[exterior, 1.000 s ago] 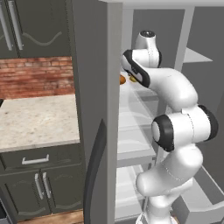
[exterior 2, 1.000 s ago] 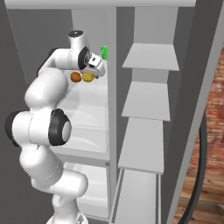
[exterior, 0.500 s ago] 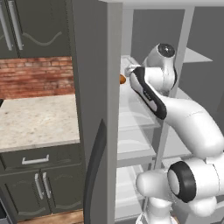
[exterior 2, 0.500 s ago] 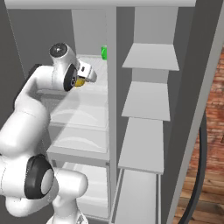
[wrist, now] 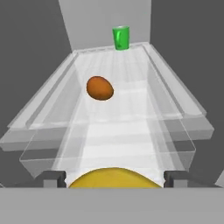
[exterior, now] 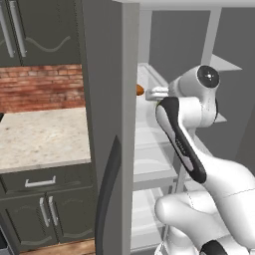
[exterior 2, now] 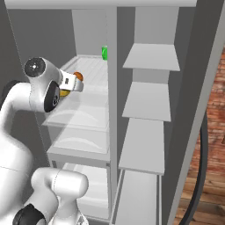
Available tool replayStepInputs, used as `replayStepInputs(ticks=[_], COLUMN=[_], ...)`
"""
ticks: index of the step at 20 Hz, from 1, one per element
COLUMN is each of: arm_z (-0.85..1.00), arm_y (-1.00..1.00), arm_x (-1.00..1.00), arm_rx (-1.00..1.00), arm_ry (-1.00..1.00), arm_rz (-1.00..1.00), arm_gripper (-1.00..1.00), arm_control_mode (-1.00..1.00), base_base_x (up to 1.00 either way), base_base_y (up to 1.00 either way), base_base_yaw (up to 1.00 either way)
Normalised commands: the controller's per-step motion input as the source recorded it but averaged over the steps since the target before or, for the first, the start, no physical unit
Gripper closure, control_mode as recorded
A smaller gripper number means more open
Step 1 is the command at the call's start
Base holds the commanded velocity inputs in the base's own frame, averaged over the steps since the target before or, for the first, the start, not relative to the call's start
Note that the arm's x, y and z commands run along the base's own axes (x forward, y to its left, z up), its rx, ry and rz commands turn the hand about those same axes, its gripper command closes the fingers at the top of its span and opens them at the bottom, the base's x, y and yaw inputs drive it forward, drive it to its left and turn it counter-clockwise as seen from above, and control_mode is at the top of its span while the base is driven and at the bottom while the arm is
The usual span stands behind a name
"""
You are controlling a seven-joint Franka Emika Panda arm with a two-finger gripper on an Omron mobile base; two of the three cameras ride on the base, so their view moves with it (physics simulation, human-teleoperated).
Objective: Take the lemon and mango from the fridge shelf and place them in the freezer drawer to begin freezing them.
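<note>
— One fruit sits on the fridge shelf (wrist: 175,94): the mango, further back, nearer the left rim.
— And the gripper (wrist: 114,177)?
— Closed, one fingertip (wrist: 53,178) either side of the lemon, holding it, I judge.
— Then carry it down to the freezer drawer, and avoid nudging the mango or the green cup (wrist: 121,37) at the back edge.

We find no text, label, brand, number or sign that can be read anywhere in these views; the fridge walls, shelves, cabinet fronts and the robot's body are all plain, and the green cup (wrist: 121,37) at twelve o'clock carries no legible mark.
</note>
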Motion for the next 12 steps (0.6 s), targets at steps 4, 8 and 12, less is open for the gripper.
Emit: replayStepInputs(ticks=[4, 8, 12], arm_z=[-0.04, -0.33, -0.14], arm_y=[0.16, 0.0, 0.0], arm_x=[-1.0, -0.85, -0.31], arm_rx=[-0.17, -0.19, -0.06], arm_ry=[0.25, 0.18, 0.09], arm_rz=[0.07, 0.04, 0.0], arm_gripper=[1.0, 1.0, 1.0], arm_control_mode=[-1.0, -1.0, -1.0], base_base_x=[0.0, 0.0, 0.0], base_base_y=[0.0, 0.0, 0.0], base_base_yaw=[0.0, 0.0, 0.0])
